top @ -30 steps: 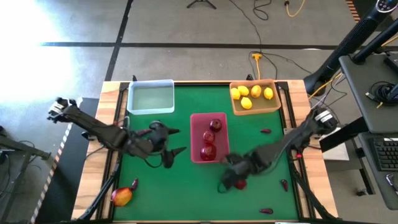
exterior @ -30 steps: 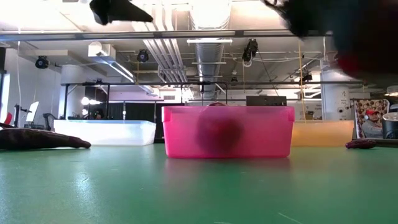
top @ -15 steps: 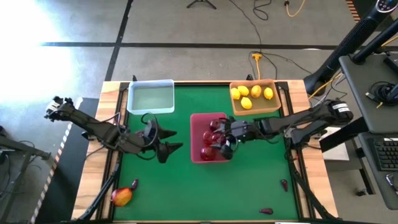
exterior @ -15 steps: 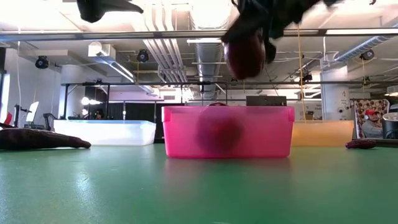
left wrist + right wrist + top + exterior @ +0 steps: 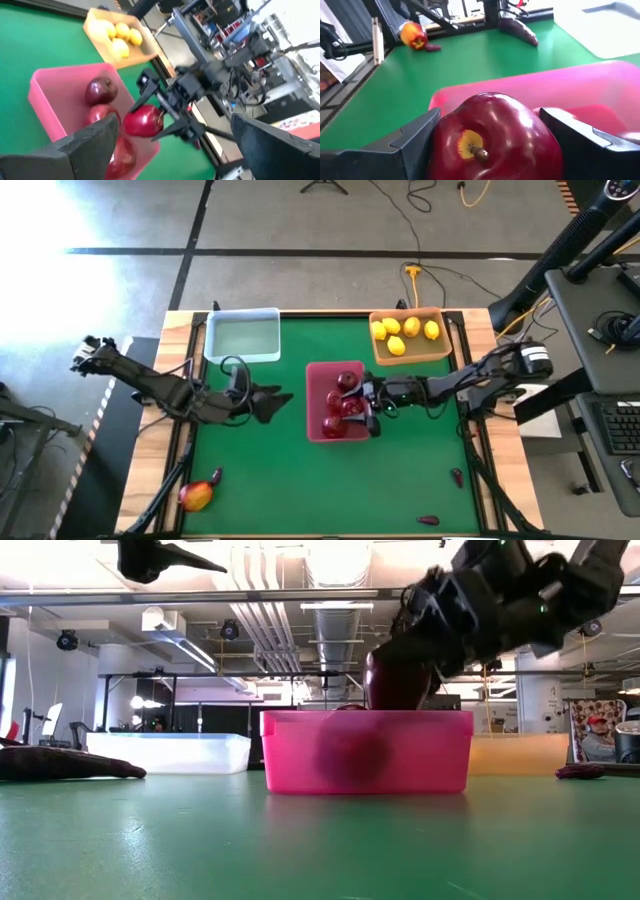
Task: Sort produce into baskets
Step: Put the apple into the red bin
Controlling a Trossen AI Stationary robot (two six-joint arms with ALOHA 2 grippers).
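Observation:
My right gripper (image 5: 366, 408) is shut on a glossy red apple (image 5: 492, 135) over the pink-red tray (image 5: 318, 380), which holds other red fruits (image 5: 346, 381). In the low view the apple (image 5: 398, 680) hangs at the tray's rim (image 5: 365, 715). My left gripper (image 5: 275, 402) is open and empty, raised above the green mat left of the pink tray. The pale blue tray (image 5: 243, 337) is at the far left. The tan-orange tray (image 5: 437, 348) holds lemons (image 5: 398, 333). A red-yellow fruit (image 5: 197, 496) lies on the mat at the near left. My right gripper pinches the apple by two opposite sides (image 5: 445, 142) between its two fingers (image 5: 412, 142). The stem end faces the wrist. The fingers come from the table's right, slanting down. The apple is lifted, its underside about level with the pink tray's rim.
Dark maroon pieces lie on the mat: one beside the red-yellow fruit (image 5: 216, 475), one at the near right (image 5: 456, 476), one at the near edge (image 5: 427, 520). Open green mat lies between the trays and the near edge.
My right gripper has carried the red apple up from the mat's near right toward the far left, over the pink tray, and then lowered it to the tray's rim. My left gripper has shifted a little toward the far edge.

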